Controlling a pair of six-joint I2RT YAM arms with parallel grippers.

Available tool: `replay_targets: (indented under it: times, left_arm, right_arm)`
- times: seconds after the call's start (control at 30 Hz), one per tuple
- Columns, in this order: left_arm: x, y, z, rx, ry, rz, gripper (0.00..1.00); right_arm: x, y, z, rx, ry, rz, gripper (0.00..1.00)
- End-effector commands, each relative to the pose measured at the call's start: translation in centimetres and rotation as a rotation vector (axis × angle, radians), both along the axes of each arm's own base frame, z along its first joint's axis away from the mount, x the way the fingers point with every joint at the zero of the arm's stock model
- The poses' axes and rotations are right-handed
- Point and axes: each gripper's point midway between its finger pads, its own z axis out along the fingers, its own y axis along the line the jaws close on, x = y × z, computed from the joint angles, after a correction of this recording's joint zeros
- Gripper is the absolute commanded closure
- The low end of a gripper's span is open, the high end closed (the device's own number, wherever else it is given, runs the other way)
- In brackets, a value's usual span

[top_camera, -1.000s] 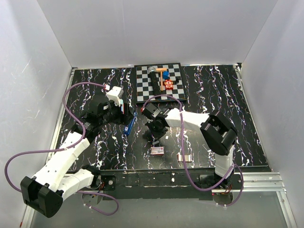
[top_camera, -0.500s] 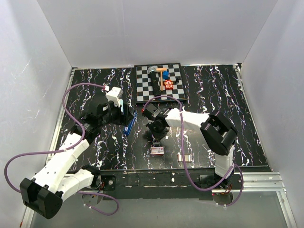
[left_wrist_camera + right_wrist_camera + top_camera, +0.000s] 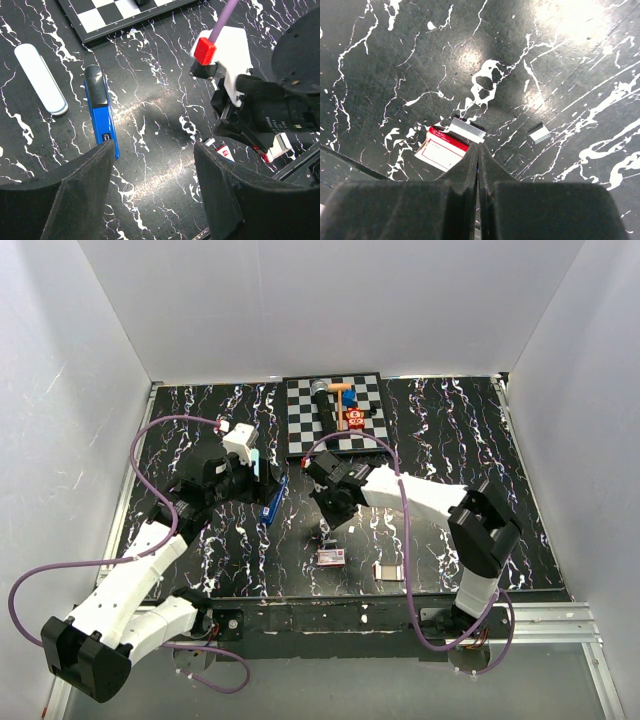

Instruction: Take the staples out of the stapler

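Observation:
The dark-blue stapler [image 3: 272, 502] lies flat on the black marbled table between the two grippers; in the left wrist view it [image 3: 100, 110] sits just left of the open jaws. My left gripper [image 3: 252, 478] [image 3: 153, 150] is open and empty above the table, left of the stapler. My right gripper [image 3: 326, 528] [image 3: 478, 147] is shut, tips down; nothing shows between them. Just beyond its tips lie a red-and-white staple box [image 3: 440, 150] with a silver staple strip [image 3: 467, 129] at its end, and a short loose strip [image 3: 539, 134].
A pale-blue oblong piece [image 3: 40, 77] lies left of the stapler. A chessboard [image 3: 372, 390] at the back holds a hammer, a black cylinder and small toys. The staple box [image 3: 331, 557] and another strip [image 3: 388, 570] lie near the front edge. White walls surround the table.
The right arm's elbow has swung right and its wrist has risen slightly, jaws still shut. The left arm has barely moved. The stapler has not moved.

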Motion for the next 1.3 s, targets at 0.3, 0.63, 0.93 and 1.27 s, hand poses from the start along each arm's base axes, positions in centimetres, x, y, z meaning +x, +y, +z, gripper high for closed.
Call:
replay_targets:
  times: [0.3,0.63,0.93,1.27]
  left_arm:
    - [0.0,0.2,1.0,-0.012,-0.041,0.009,0.36]
    - [-0.1,0.2,1.1,-0.014,-0.043,0.006,0.36]
    - [-0.2,0.2,1.1,-0.015,-0.045,0.006,0.36]
    - [-0.2,0.3,1.2,-0.014,-0.051,0.010,0.36]
  right_arm:
    - [0.6,-0.1,-0.5,-0.040,-0.021,-0.021,0.96]
    - [-0.5,-0.4,-1.6,-0.058,0.033,0.001,0.97]
    - [-1.2,-0.2,-1.8,-0.066,0.051,0.025,0.97]
    - [-1.8,-0.1,-2.3,-0.078,0.068,0.040,0.97]
